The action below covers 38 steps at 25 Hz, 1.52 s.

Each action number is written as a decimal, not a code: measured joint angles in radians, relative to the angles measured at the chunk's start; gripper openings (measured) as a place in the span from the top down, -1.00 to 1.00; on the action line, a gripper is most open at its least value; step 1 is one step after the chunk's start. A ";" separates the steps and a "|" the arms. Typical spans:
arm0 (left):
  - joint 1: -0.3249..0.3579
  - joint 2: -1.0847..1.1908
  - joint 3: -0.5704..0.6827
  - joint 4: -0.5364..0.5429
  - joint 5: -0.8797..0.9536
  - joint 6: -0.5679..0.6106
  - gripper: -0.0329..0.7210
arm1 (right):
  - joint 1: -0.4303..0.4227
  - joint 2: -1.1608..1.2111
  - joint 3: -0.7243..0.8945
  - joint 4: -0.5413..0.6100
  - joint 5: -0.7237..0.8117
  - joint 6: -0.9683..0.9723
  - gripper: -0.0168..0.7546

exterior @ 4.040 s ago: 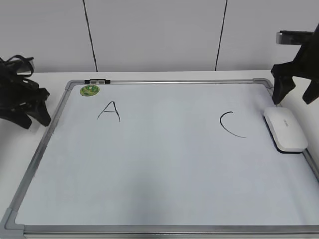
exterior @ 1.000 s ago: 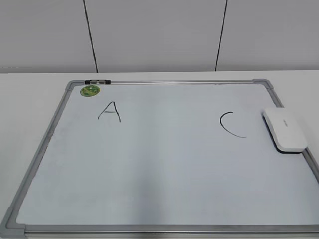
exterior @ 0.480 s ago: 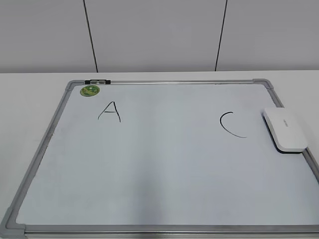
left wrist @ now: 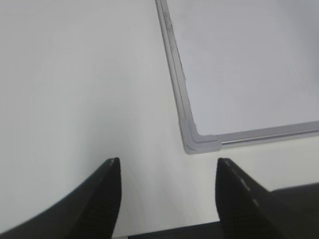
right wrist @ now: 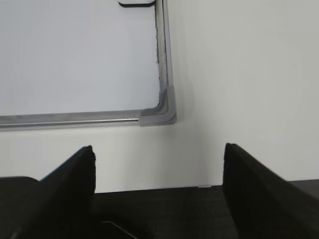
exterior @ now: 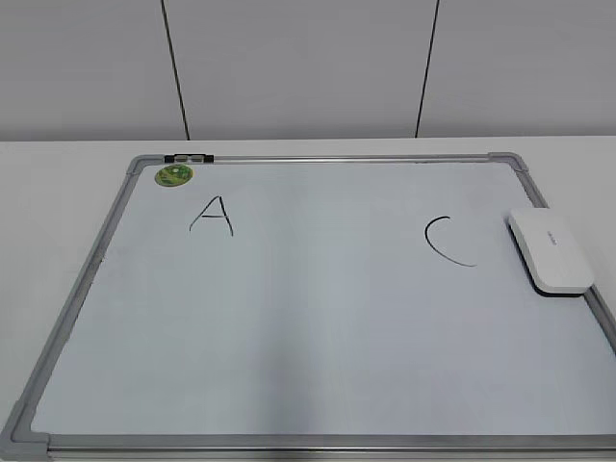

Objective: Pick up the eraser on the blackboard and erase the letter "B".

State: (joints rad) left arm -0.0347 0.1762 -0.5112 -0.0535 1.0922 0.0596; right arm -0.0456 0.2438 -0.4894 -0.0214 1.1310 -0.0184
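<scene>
The blackboard (exterior: 318,318), a white board in a grey frame, lies flat on the table. The white eraser (exterior: 551,250) rests on its right edge; a sliver of its dark underside shows at the top of the right wrist view (right wrist: 135,3). A black "A" (exterior: 211,216) and "C" (exterior: 446,241) are drawn on the board. No letter "B" shows between them. Both arms are out of the exterior view. My left gripper (left wrist: 167,172) is open and empty over the table beside the board's near left corner (left wrist: 199,143). My right gripper (right wrist: 158,154) is open and empty near the near right corner (right wrist: 162,113).
A round green sticker (exterior: 174,174) and a small black clip (exterior: 189,156) sit at the board's far left corner. The white table (exterior: 67,173) surrounds the board, with a grey panelled wall (exterior: 308,67) behind. The table's dark front edge shows under both grippers.
Four seconds ago both arms stood at the left and right edges of the exterior view; they have since withdrawn out of it. Nothing differs over the last second.
</scene>
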 joint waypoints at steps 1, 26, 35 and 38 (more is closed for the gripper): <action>0.010 -0.023 0.000 0.000 0.000 0.000 -0.26 | 0.000 -0.021 0.000 0.000 0.002 0.000 -0.57; 0.047 -0.166 0.000 0.000 0.006 0.000 -0.26 | 0.000 -0.259 0.000 0.000 0.014 0.000 -0.56; 0.047 -0.166 0.000 0.000 0.006 0.000 -0.26 | 0.000 -0.259 0.000 0.000 0.014 0.000 -0.56; 0.047 -0.166 0.000 0.000 0.006 0.000 -0.26 | 0.000 -0.259 0.000 0.000 0.014 0.000 -0.56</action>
State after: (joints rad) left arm 0.0126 0.0097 -0.5112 -0.0535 1.0984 0.0596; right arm -0.0456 -0.0154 -0.4894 -0.0214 1.1447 -0.0184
